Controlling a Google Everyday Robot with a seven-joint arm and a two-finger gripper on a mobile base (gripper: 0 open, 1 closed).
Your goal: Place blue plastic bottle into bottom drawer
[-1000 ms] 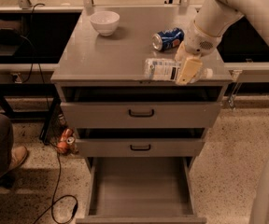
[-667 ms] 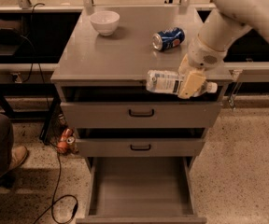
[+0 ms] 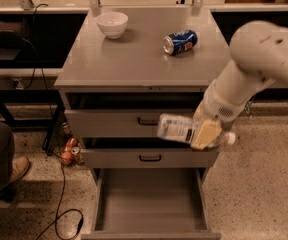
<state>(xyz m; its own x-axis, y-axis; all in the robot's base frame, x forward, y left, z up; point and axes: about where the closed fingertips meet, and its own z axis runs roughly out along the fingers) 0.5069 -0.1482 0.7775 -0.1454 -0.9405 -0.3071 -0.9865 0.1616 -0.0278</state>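
Observation:
The blue plastic bottle (image 3: 176, 128) is clear with a white-and-blue label and a white cap on its right end. It lies sideways in my gripper (image 3: 206, 134), which is shut on it. Gripper and bottle hang in the air in front of the cabinet, level with the two upper drawers, on the right side. The bottom drawer (image 3: 151, 204) is pulled open below, plain grey inside with nothing in it. The bottle is above the drawer's right part.
On the cabinet top (image 3: 134, 59) stand a white bowl (image 3: 112, 24) at the back left and a blue soda can (image 3: 180, 41) lying on its side. A person's leg and shoe (image 3: 1, 159) are at the left. Cables and orange items (image 3: 69, 151) lie on the floor.
My gripper has carried the bottle off the cabinet top's front edge, forward and down, to in front of the upper drawers. The can and bowl have not moved.

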